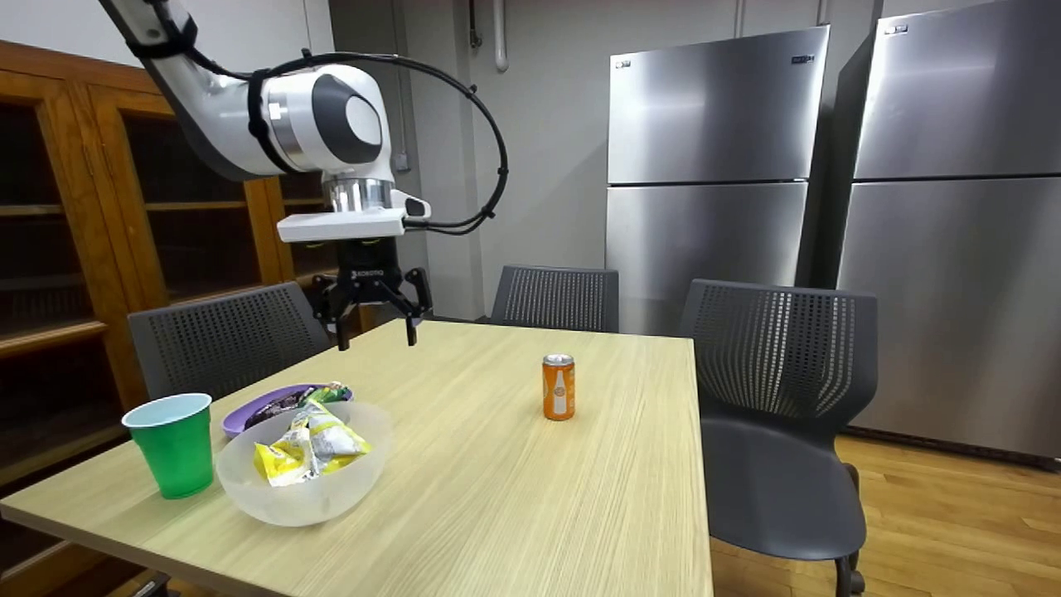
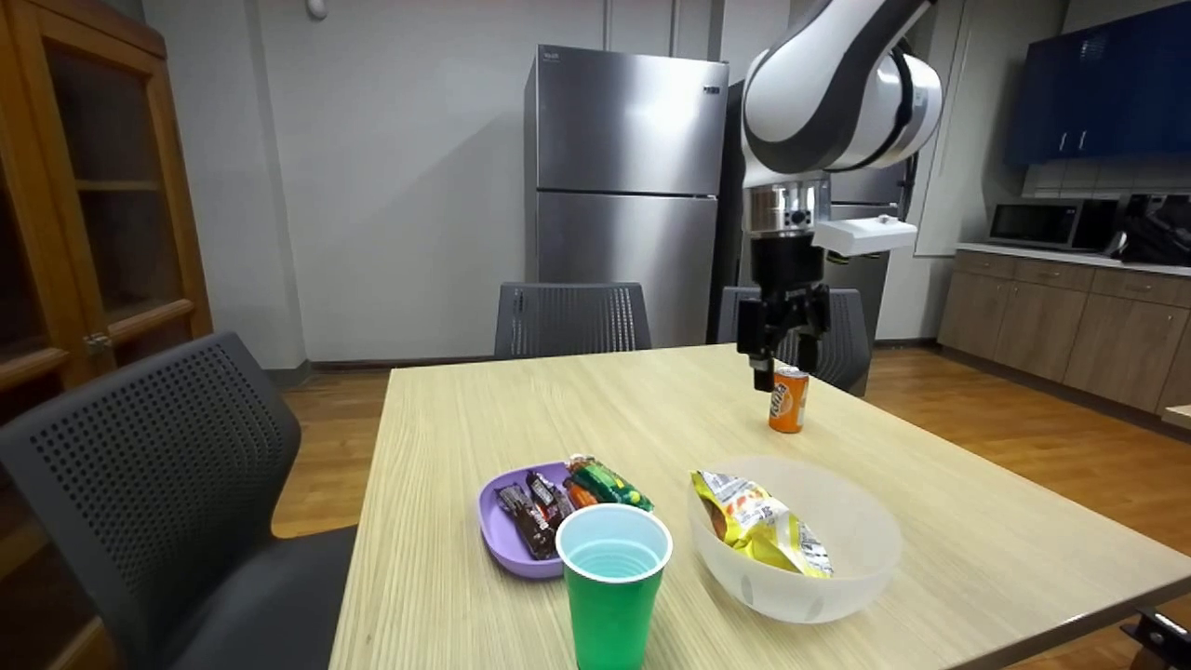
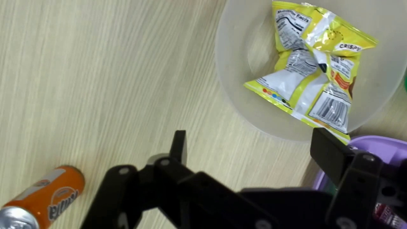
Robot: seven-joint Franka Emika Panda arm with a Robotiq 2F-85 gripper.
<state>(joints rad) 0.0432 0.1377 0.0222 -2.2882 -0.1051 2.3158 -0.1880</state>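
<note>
My gripper [image 1: 377, 343] is open and empty, held above the table with its fingers pointing down. It also shows in the wrist view [image 3: 249, 140]. A frosted bowl [image 1: 307, 502] holds yellow snack packaging [image 3: 305, 66]; whether it is one bag or two is hard to tell. A purple dish [image 2: 502, 540] beside the bowl holds dark wrapped bars [image 2: 530, 521] and a green packet [image 2: 609, 482]. In the wrist view the right finger partly covers this dish [image 3: 381, 144]. An orange can [image 1: 559, 388] stands upright, apart from the gripper, and shows in the wrist view [image 3: 47, 197].
A green cup [image 2: 609, 609] stands upright near the bowl and dish. All stand on a light wooden table [image 1: 497, 514]. Dark chairs [image 1: 779, 414] stand round it. A wooden cabinet [image 1: 50, 249] and steel refrigerators [image 1: 704, 166] are behind.
</note>
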